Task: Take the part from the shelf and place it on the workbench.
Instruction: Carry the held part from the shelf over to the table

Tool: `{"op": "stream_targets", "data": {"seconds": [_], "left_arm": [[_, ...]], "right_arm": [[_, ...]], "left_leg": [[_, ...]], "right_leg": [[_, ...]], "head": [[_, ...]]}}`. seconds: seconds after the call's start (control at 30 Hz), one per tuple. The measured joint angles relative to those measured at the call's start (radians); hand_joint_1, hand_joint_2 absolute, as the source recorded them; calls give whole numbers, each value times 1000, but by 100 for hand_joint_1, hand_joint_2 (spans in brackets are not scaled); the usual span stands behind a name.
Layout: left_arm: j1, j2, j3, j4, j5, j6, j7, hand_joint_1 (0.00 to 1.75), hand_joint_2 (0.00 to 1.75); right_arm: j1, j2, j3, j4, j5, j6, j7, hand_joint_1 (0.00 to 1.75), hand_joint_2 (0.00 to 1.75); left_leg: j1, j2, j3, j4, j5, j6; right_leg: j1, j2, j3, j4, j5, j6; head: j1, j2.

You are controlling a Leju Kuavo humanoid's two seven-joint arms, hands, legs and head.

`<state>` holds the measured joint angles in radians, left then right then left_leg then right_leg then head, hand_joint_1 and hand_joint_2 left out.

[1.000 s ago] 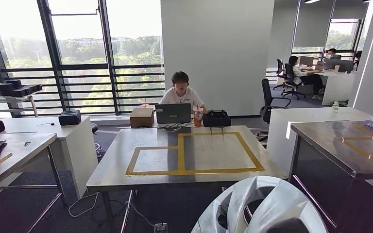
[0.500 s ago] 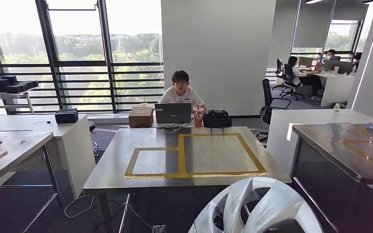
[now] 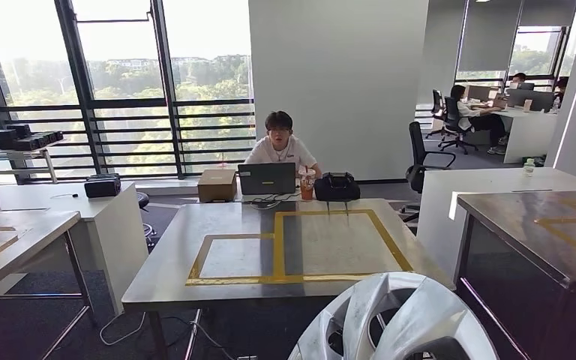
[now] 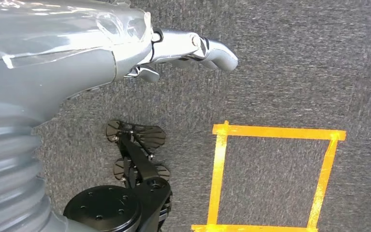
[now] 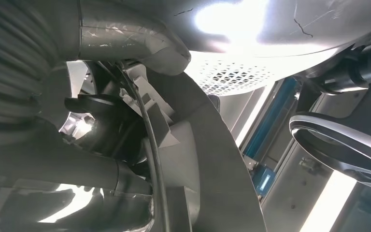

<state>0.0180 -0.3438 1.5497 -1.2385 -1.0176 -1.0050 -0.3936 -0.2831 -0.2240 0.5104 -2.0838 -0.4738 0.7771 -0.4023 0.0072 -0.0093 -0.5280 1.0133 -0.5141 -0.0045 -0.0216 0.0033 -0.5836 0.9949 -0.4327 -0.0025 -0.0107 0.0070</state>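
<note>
Closer now, the worktop (image 3: 195,262) had grown in my head view as the robot walked. Silver wheel cover (image 3: 397,319), gripped by right hand (image 5: 125,125), stayed low. Left hand (image 4: 77,53) hung, fingers (image 4: 198,48) together. Carrying step; next, reach the taped square (image 3: 330,240).

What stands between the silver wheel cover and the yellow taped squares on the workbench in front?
Nothing visible. The wheel cover is low in the head view, just short of the workbench edge. The taped squares are bare. The laptop, cup, black bag and cardboard box sit beyond the tape, at the far edge.
</note>
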Motion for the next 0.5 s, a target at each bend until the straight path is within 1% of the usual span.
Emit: {"op": "stream_targets", "data": {"seconds": [0.03, 0.07, 0.1, 0.13, 0.17, 0.2, 0.23, 0.27, 0.3, 0.33, 0.37, 0.43, 0.47, 0.5], "left_arm": [[0, 0, 0, -1, 0, 0, 0, 0, 175], [0, 0, 0, -2, 1, 0, 0, 0, 175], [0, 0, 0, -3, 0, 0, 1, 0, 175], [1, 0, 0, -3, 0, 0, 1, 0, 175], [1, 0, 0, -3, 0, 0, 2, 0, 175], [1, 0, 0, -3, 0, 0, 2, 0, 175], [1, 0, 0, -3, 0, 0, 2, 0, 175], [2, 0, 0, -3, 0, 0, 2, 0, 175], [2, 2, 1, -5, 0, 0, 2, 0, 175], [2, 3, 1, -6, 0, 0, 2, 0, 175], [2, 4, 1, -8, 0, 0, 2, 0, 175], [2, 4, 1, -11, 0, 0, 2, 0, 175], [3, 3, 0, -11, 0, 0, 2, 0, 175], [3, 2, 0, -11, 0, 0, 1, 0, 175]], "right_arm": [[-1, 1, 1, 0, 0, -1, 1, 175, 175], [-3, 2, 2, 0, -1, -1, 1, 175, 175], [-4, 3, 3, 0, -1, -2, 2, 175, 175], [-4, 4, 5, 0, -1, -2, 2, 175, 175], [-4, 4, 6, 0, -1, -2, 3, 175, 175], [-4, 4, 7, 0, -1, -3, 3, 175, 175], [-4, 4, 8, 0, -1, -3, 3, 175, 175], [-5, 5, 9, 0, -1, -3, 3, 175, 175], [-5, 5, 10, 0, -1, -3, 3, 175, 175], [-6, 6, 10, 0, -2, -3, 3, 175, 175], [-7, 6, 11, 1, -2, -3, 3, 175, 175], [-9, 7, 11, 1, -2, -4, 3, 175, 175], [-9, 7, 11, 1, -2, -5, 3, 175, 175], [-10, 7, 11, 0, -2, -6, 3, 175, 175]], "left_leg": [[2, 1, -22, 46, -22, -5], [3, 3, -58, 113, -49, -10], [4, 3, -105, 191, -77, -13], [5, 4, -151, 257, -93, -15], [5, 4, -182, 291, -89, -15], [5, 4, -193, 284, -62, -13], [3, 4, -181, 233, -16, -7], [1, 4, -157, 158, 38, 3], [-4, 5, -129, 87, 76, 14], [-8, 7, -106, 33, 99, 25], [-12, 8, -94, 6, 105, 34], [-17, 10, -82, -11, 95, 46], [-15, 9, -71, -20, 94, 51], [-13, 8, -57, -29, 93, 55]], "right_leg": [[-3, 0, 7, -1, -5, -6], [-2, 0, 13, -1, -10, -12], [0, 0, 19, -1, -16, -15], [1, 0, 24, 0, -22, -17], [3, 1, 31, 0, -28, -17], [5, 2, 40, 0, -36, -17], [8, 3, 53, -1, -44, -16], [10, 4, 65, -2, -53, -16], [14, 5, 76, -2, -63, -13], [16, 5, 83, -4, -71, -10], [17, 6, 87, -7, -76, -6], [16, 7, 95, -2, -72, 9], [16, 5, 97, 6, -72, 14], [16, 4, 92, 27, -76, 18]], "head": [[-1, 0], [-2, 0], [-3, 0], [-4, 0], [-4, 0], [-4, 0], [-4, 0], [-4, 0], [-4, -1], [-4, -1], [-3, 0], [-4, 0], [-4, 0], [-4, 0]]}}
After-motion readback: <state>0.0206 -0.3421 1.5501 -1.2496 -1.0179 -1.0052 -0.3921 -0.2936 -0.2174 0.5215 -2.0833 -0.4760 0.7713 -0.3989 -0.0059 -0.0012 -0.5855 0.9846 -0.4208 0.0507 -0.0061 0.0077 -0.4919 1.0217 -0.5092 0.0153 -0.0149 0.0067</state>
